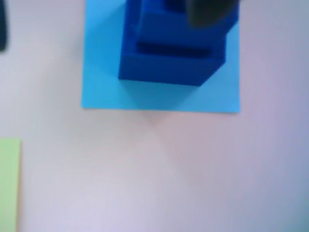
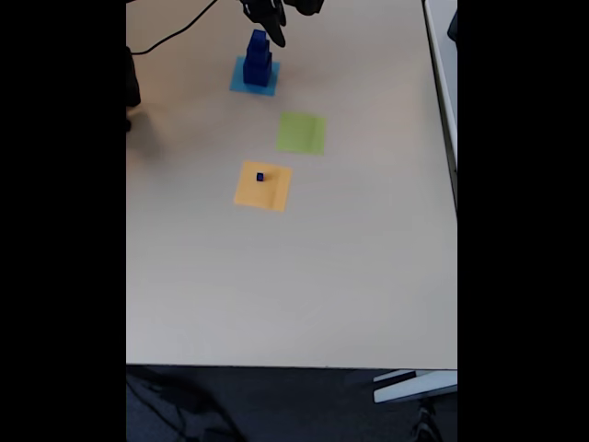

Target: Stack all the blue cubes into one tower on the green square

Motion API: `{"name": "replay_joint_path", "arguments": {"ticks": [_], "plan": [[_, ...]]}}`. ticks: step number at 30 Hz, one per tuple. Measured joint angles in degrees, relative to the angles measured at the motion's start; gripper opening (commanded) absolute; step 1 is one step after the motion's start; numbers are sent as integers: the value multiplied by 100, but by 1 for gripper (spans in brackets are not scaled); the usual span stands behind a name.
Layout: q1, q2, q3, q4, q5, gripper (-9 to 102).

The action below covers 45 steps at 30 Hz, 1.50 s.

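Note:
The tower (image 2: 258,57) of several dark-blue cubes stands on a light-blue square (image 2: 241,85) at the far end of the table. It shows close up and blurred in the wrist view (image 1: 169,63). One tiny blue cube (image 2: 260,177) sits alone on an orange-yellow square (image 2: 267,193). The green square (image 2: 301,133) lies bare between them, and its edge shows in the wrist view (image 1: 9,183). My black gripper (image 2: 268,32) hangs at the tower's top, apparently open. One dark finger (image 1: 210,12) overlaps the top cubes. A dark shape that may be the other finger (image 1: 2,24) sits far off at the frame edge.
A black cable (image 2: 175,28) runs along the far left of the table, and a dark object (image 2: 132,87) sits at its left edge. The pale tabletop (image 2: 294,285) stretches wide toward the near edge.

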Motion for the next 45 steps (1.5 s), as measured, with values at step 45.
{"name": "replay_joint_path", "arguments": {"ticks": [45], "plan": [[-853,-853,-1195,1204,1626,26]]}}
